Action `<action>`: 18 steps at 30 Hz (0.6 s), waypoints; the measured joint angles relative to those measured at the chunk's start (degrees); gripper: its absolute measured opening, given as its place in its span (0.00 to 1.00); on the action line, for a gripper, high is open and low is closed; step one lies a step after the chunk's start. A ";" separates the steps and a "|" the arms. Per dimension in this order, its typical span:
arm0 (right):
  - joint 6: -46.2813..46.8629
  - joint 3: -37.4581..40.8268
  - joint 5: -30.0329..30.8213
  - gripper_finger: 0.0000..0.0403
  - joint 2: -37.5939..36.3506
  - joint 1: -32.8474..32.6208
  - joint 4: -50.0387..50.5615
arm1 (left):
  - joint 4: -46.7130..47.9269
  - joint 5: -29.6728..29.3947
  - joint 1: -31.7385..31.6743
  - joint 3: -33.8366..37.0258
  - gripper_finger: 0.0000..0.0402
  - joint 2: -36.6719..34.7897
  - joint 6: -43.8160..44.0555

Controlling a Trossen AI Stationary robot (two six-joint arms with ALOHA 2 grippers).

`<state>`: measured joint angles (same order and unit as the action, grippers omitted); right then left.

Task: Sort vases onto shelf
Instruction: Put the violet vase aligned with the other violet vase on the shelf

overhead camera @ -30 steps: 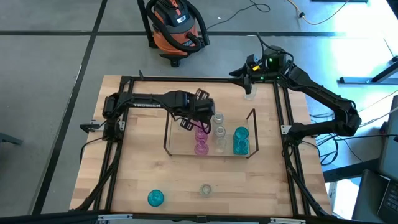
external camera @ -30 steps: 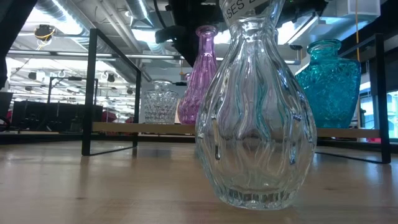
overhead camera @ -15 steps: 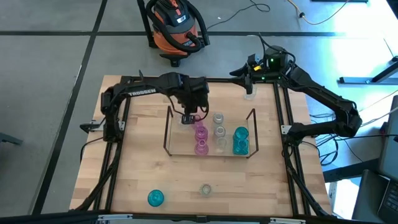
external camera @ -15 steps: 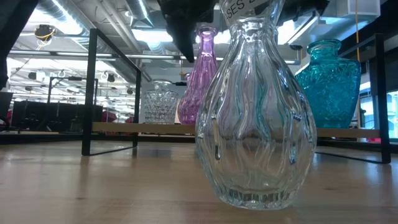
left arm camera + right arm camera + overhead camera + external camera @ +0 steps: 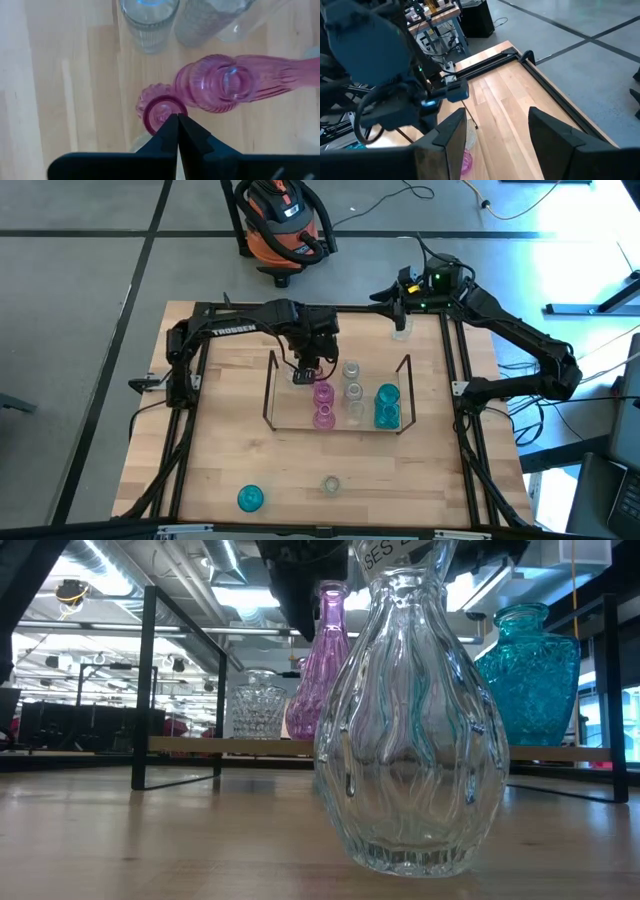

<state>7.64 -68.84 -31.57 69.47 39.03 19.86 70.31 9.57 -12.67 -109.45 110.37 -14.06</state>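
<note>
Since a second ago the left arm has swung from over the pink vases toward the shelf's [image 5: 272, 385] back left part, and its gripper [image 5: 304, 373] has closed completely, holding nothing. It hangs just above a pink vase [image 5: 159, 109], its tips over that vase's rim. On the shelf stand pink vases [image 5: 322, 404], clear vases [image 5: 352, 390] and teal vases [image 5: 386, 406]. A teal vase [image 5: 250, 498] and a clear vase [image 5: 331, 484] sit on the bench [image 5: 230, 450] near the front edge, well apart from the shelf. The right gripper [image 5: 492, 130] waits at the bench's back right corner, partly open and empty.
</note>
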 joint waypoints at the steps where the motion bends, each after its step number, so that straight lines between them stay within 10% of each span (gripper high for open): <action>1: 0.00 0.00 0.04 0.46 0.00 -0.02 0.02 | 0.08 -1.04 0.16 0.01 0.00 0.33 -0.03; 18: 1.03 0.00 0.08 0.46 0.00 -0.02 0.08 | -1.33 -4.92 0.55 0.11 0.00 3.86 -1.75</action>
<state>8.67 -68.84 -31.49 69.47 39.00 19.94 68.98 4.65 -12.12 -109.34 114.23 -15.81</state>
